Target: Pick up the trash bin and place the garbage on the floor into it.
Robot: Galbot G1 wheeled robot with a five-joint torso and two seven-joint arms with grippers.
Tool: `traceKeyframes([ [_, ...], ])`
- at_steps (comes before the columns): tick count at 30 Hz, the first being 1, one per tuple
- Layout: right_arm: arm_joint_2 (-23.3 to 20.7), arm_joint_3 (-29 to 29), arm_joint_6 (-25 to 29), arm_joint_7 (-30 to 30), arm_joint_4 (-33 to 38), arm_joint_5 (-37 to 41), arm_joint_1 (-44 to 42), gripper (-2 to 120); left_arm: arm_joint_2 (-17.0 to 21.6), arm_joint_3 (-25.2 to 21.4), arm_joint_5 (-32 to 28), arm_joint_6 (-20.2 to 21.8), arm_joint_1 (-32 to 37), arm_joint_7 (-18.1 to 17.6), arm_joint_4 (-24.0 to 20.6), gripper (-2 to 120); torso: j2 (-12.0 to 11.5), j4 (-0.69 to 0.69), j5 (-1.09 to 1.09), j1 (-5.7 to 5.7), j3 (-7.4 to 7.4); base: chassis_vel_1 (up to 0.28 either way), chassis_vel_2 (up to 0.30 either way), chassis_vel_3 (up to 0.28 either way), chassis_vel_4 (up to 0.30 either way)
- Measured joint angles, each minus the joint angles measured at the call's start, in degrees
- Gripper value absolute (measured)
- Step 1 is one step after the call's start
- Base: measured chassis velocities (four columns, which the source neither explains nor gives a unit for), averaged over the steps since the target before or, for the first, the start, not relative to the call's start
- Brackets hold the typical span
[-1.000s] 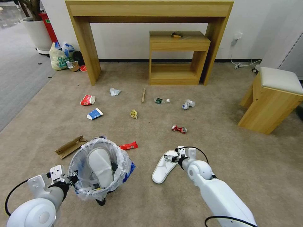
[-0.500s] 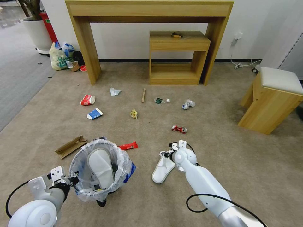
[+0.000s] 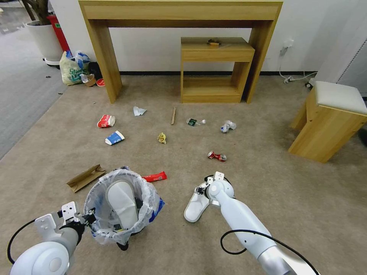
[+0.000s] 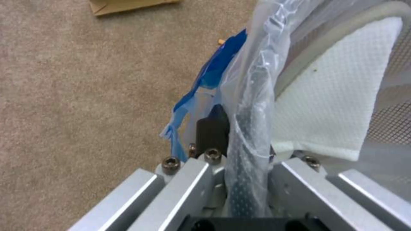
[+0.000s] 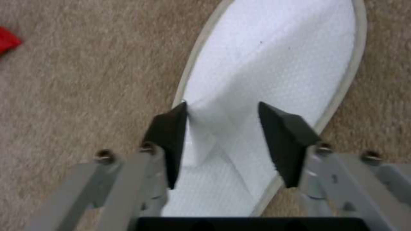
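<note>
White slipper (image 5: 274, 80) on the beige carpet (image 3: 267, 191): my right gripper (image 5: 222, 122) straddles its strap, pads parted, nothing pinched. My left gripper (image 4: 240, 154) is clamped on the bin (image 3: 120, 208) rim; from above, another slipper (image 3: 122, 202) sits inside.

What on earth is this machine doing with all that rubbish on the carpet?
It is tidying up. Its left claw is clamped on the rim of the bag-lined trash bin, which already holds one white slipper. Its right claw is open, fingers down on either side of the strap of the second slipper on the beige carpet. Crushed cups, bottles, a red wrapper and cardboard lie scattered around.
</note>
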Motion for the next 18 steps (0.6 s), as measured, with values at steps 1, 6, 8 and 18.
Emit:
traceKeyframes([
  [1,0.08,0.15,0.22,-0.44,-0.34,-0.52,0.0,36,0.07,0.0,-0.03,0.0,0.01,0.02,0.0,0,0.0,0.0,0.0,0.0,0.0,0.0,0.0,0.0,0.0],
  [6,0.18,0.48,1.16,-1.42,-1.21,-1.94,-0.03,23,0.3,-0.1,-0.2,0.0,0.05,0.08,-0.05,0,0.0,0.0,0.0,0.0,0.0,0.0,0.0,0.0,0.0],
  [8,-0.02,0.6,1.62,-1.72,-0.97,-2.47,-0.46,13,0.38,-0.29,-0.25,0.01,0.12,0.2,-0.07,0,0.0,0.0,0.0,0.0,0.0,0.0,0.0,0.0,0.0],
  [18,-2.62,1.24,5.03,-4.92,6.54,-11.74,-3.99,0,0.36,-0.38,-0.24,0.0,0.02,0.45,-0.14,0,0.0,-0.01,0.01,0.0,0.0,0.0,0.0,0.0,0.0],
])
